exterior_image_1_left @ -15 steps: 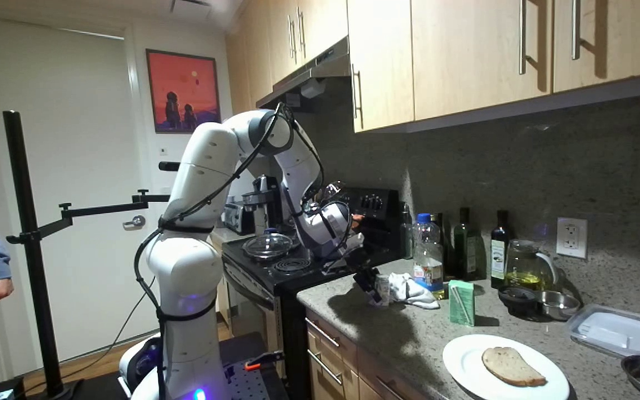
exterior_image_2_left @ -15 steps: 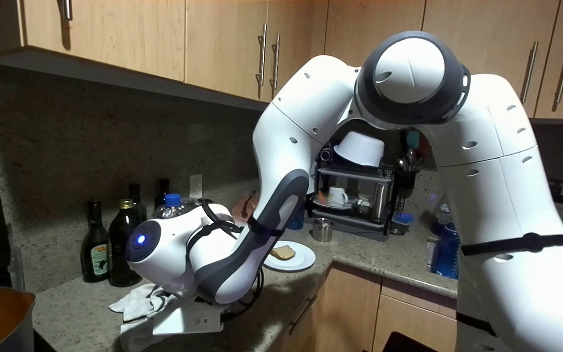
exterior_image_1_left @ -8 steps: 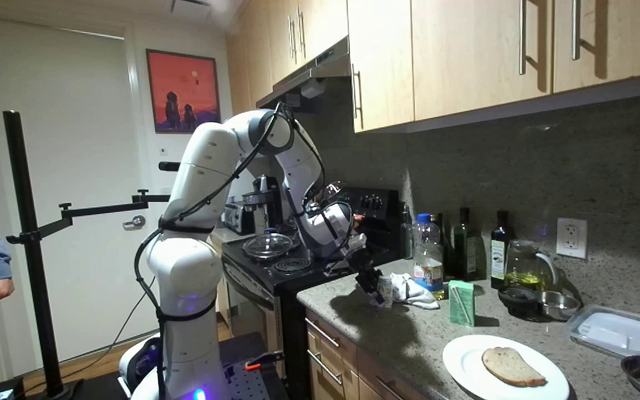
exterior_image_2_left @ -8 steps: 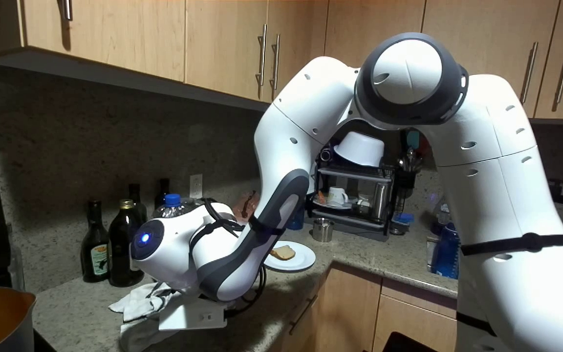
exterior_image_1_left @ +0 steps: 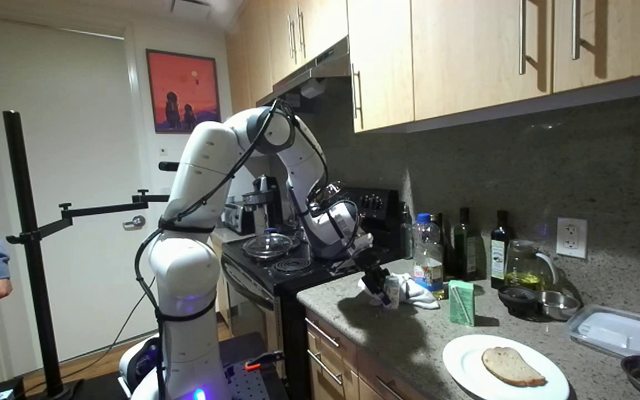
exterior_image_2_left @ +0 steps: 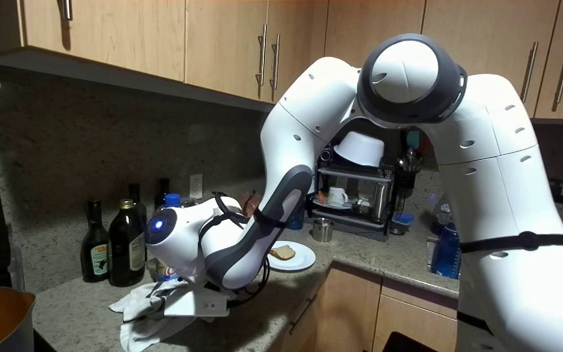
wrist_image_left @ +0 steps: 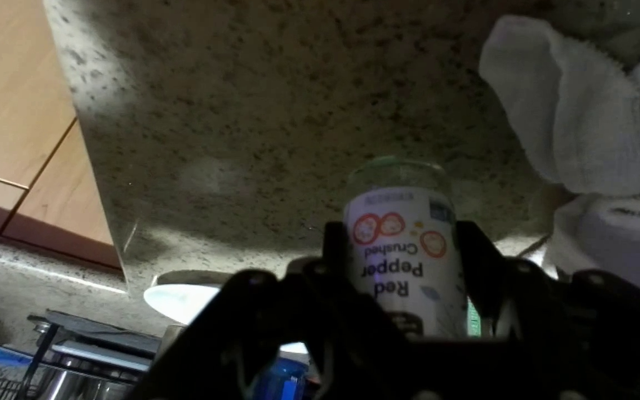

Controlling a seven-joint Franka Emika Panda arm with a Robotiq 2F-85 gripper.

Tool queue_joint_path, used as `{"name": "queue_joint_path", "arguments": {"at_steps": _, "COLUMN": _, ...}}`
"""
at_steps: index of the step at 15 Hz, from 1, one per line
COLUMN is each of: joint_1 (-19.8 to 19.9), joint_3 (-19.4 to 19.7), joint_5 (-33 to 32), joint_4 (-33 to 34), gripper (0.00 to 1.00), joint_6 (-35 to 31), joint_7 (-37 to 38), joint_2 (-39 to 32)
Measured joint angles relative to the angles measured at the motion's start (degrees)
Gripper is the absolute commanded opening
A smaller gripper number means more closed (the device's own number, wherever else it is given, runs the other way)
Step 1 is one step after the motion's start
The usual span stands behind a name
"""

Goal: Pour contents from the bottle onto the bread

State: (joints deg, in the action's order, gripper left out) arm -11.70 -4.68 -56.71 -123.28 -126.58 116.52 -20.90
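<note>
Wrist view: the bottle (wrist_image_left: 406, 258) is clamped inside the pincer (wrist_image_left: 401, 238).

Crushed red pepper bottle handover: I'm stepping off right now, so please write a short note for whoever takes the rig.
Gripper: closed around the crushed red pepper bottle; whether its base clears the counter is hard to tell.
Bread: on the white plate, apart from the bottle.
Done: bottle grasped. The bread looks plain, so likely nothing poured.
Left: carry the bottle over the bread, tip it and pour. Whether its top is open does not show; check first.
</note>
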Motion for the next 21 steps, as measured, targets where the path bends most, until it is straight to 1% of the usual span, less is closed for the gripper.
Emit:
{"name": "queue_joint_path", "arguments": {"at_steps": 4, "joint_1": 2.66, "joint_3": 0.61, "joint_5": 0.72, "joint_4": -2.73, "gripper": 0.27, "joint_6": -4.43, "joint_7": 0.0, "joint_2": 3.3}}
{"name": "queue_joint_path", "arguments": {"at_steps": 8, "joint_1": 4.94, "joint_3": 2.09, "joint_5": 0.93, "joint_4": -6.55, "gripper": 0.27, "joint_6": -8.91, "joint_7": -0.05, "joint_2": 7.23}}
{"name": "queue_joint_path", "arguments": {"at_steps": 11, "joint_1": 6.54, "joint_3": 3.01, "joint_5": 0.95, "joint_4": -9.03, "gripper": 0.27, "joint_6": -13.97, "joint_7": -0.79, "joint_2": 9.56}}
{"name": "queue_joint_path", "arguments": {"at_steps": 14, "joint_1": 8.43, "joint_3": 3.59, "joint_5": 2.02, "joint_4": -10.93, "gripper": 0.27, "joint_6": -21.85, "joint_7": -4.45, "joint_2": 11.29}}
{"name": "queue_joint_path", "arguments": {"at_steps": 17, "joint_1": 9.93, "joint_3": 4.35, "joint_5": 5.38, "joint_4": -12.52, "gripper": 0.27, "joint_6": -28.89, "joint_7": -10.5, "joint_2": 12.71}}
{"name": "queue_joint_path", "arguments": {"at_steps": 18, "joint_1": 10.48, "joint_3": 4.35, "joint_5": 7.0, "joint_4": -12.99, "gripper": 0.52, "joint_6": -30.18, "joint_7": -12.98, "joint_2": 13.08}}
{"name": "queue_joint_path", "arguments": {"at_steps": 20, "joint_1": 11.28, "joint_3": 4.3, "joint_5": 10.54, "joint_4": -13.38, "gripper": 0.52, "joint_6": -31.11, "joint_7": -18.38, "joint_2": 13.5}}
{"name": "queue_joint_path", "arguments": {"at_steps": 21, "joint_1": 11.45, "joint_3": 4.3, "joint_5": 11.02, "joint_4": -13.42, "gripper": 0.52, "joint_6": -31.25, "joint_7": -19.35, "joint_2": 13.56}}
